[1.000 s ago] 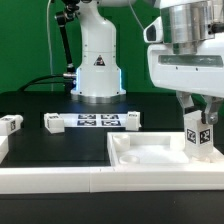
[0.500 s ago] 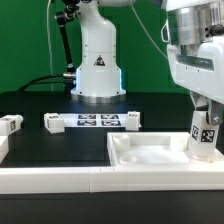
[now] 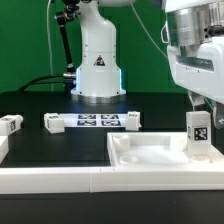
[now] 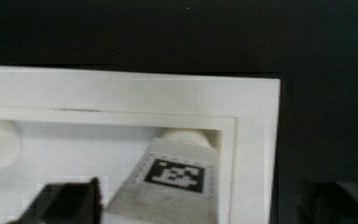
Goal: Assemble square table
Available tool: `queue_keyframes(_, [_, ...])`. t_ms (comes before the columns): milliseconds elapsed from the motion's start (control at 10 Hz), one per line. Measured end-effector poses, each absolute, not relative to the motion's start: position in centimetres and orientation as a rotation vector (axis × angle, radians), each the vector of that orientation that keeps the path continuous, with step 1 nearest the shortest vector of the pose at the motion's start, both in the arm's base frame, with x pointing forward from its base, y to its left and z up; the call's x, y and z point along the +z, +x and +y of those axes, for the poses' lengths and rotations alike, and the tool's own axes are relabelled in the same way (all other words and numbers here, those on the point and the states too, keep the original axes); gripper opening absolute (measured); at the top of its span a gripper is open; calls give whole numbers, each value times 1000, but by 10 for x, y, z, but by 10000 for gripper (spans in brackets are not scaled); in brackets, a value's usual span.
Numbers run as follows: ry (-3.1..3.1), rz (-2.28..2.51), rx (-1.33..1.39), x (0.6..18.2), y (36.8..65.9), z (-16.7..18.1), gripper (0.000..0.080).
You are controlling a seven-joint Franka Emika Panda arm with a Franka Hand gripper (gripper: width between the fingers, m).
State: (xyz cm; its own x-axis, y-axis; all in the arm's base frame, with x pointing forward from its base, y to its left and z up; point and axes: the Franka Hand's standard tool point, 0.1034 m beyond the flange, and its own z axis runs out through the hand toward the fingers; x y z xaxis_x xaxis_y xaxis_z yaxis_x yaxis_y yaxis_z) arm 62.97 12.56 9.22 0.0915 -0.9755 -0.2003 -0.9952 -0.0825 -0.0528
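The square table's white top [image 3: 150,156] lies at the exterior view's right, recessed face up. One white tagged leg [image 3: 198,136] stands upright in its near right corner. My gripper [image 3: 204,109] hangs just above that leg. In the wrist view the leg [image 4: 179,172] rises from the corner of the top [image 4: 123,88], and my gripper [image 4: 206,202] straddles it. The jaws stand open: the dark fingers [image 4: 66,200] are apart from the leg on both sides, with gaps showing. Nothing is held.
Two more white legs [image 3: 52,122] [image 3: 130,118] lie at either end of the marker board [image 3: 90,121], and a third [image 3: 10,125] lies at the far left. A long white border wall [image 3: 60,181] runs along the front. The arm's base [image 3: 98,70] stands behind.
The leg went from upright in my grip to standing free in the top's corner. The jaws have since opened and let it go.
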Motion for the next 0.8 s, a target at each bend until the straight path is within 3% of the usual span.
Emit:
queue_keyframes(300, [-2400,1701,100,91,632,124,647])
queue_keyframes(800, [-2704,1142,34,90,632,124,648])
